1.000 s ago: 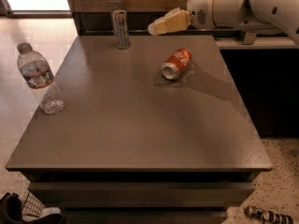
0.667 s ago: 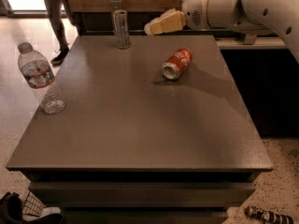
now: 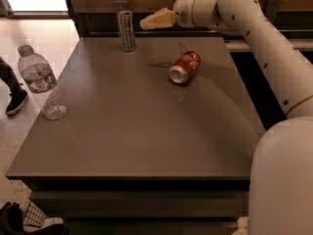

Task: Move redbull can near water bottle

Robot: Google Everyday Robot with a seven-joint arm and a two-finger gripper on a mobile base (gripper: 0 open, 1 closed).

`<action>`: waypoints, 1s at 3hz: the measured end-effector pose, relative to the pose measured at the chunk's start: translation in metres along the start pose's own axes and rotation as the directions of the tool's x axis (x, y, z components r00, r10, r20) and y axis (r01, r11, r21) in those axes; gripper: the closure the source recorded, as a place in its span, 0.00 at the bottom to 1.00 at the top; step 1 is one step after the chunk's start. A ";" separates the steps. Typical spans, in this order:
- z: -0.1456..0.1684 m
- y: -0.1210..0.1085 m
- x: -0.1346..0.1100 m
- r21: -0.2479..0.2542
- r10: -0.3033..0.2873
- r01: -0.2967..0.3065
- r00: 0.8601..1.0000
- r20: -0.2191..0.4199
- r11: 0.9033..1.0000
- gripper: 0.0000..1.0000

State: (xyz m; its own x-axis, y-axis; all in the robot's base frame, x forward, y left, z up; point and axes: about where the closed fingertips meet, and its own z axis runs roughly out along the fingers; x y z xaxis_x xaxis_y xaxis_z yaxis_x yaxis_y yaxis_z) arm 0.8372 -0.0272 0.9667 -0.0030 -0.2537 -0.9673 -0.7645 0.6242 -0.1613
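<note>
You are at the reach: the claw [image 3: 155, 20] hovers over the tabletop's [image 3: 146, 131] far edge, just right of the upright redbull can [image 3: 127, 31]. It grips nothing, and it stands fully open. Next, square onto the can, then carry it to the water bottle [image 3: 41, 82] at the left edge. The bottle's clear lower body is hard to read.

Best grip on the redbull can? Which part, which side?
Grip the redbull can around its middle: it stands upright and slim at the far edge of the table, so its round sides are free. Come in level from the picture's right, where the gripper hangs beside its top with nothing between them.
</note>
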 end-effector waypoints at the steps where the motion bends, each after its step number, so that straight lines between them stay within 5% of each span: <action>1: 0.029 -0.013 0.008 0.018 0.010 -0.011 1.000 0.022 1.000 0.00; 3: 0.106 0.007 0.019 -0.039 0.076 -0.073 0.994 0.083 0.997 0.00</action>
State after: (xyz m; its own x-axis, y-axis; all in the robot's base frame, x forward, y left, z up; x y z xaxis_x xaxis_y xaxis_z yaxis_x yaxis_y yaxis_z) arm 0.9000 0.0509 0.9268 -0.0078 -0.1434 -0.9896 -0.7866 0.6119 -0.0825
